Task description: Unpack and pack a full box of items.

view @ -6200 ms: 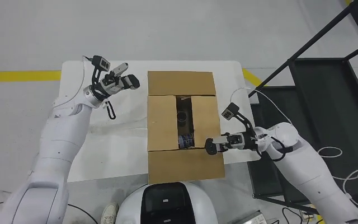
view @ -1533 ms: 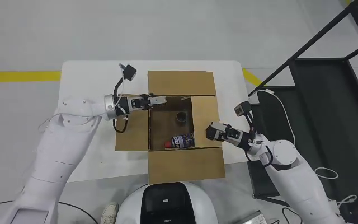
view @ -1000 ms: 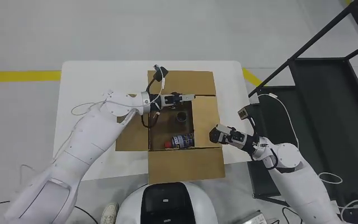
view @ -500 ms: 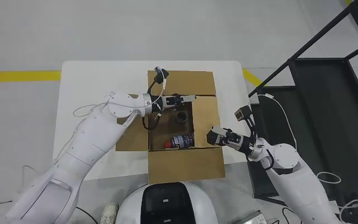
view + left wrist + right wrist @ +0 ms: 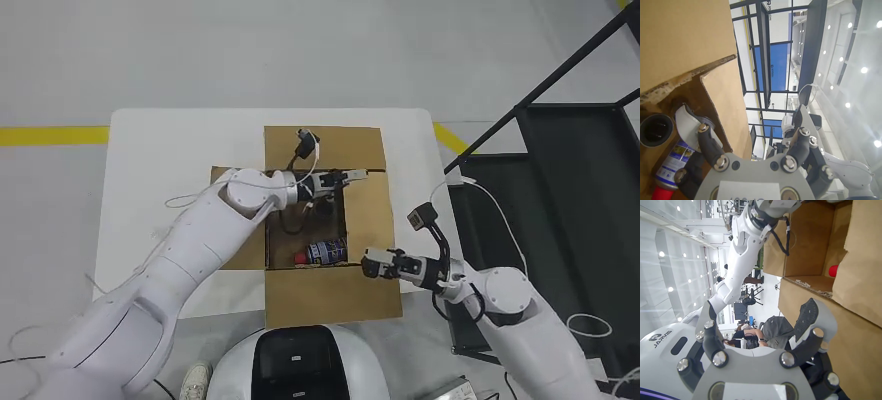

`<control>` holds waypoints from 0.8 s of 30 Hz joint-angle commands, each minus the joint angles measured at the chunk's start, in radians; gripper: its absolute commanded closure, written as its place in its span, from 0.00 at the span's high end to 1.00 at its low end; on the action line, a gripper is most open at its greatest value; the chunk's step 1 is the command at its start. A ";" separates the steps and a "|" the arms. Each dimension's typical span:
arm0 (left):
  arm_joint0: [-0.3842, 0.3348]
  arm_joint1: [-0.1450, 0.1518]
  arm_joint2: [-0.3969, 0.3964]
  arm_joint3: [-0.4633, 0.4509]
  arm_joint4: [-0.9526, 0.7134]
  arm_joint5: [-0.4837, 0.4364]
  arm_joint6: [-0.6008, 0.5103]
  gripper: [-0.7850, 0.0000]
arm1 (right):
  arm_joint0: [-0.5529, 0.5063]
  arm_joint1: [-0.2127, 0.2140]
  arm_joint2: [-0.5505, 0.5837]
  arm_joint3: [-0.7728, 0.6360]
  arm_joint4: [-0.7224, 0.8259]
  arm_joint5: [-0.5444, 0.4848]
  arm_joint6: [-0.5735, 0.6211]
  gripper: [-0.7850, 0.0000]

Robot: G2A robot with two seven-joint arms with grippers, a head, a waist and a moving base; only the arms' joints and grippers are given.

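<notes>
Cardboard box [image 5: 330, 295] sits mid-table on the white table [image 5: 170, 150], top open. Far, near and left flaps are folded outward. Right flap [image 5: 365, 215] stands partly raised over the opening.

Spray can [image 5: 325, 250] lies on its side on the box floor, close to the near wall. Long axis runs across the box, roughly parallel to that wall. The red cap [image 5: 833, 271] points toward the robot's left and the base toward the right flap.

Dark tube [image 5: 656, 129] is farther back in the box, just beside the can's body, open end turned toward the box opening.

Left gripper [image 5: 338, 183] is at the far end of the right flap with its jaws spread wide. It straddles the flap's edge: one finger [image 5: 685, 121] inside the box near the tube, the other outside. No item is gripped.

Right gripper [image 5: 372, 263] hangs at the near right corner of the box, by the near flap. Its jaws are wide, with nothing between them.
</notes>
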 commanded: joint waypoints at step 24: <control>-0.006 -0.097 -0.046 0.033 -0.149 -0.208 -0.200 1.00 | -0.011 -0.003 -0.056 -0.058 -0.109 0.051 -0.091 1.00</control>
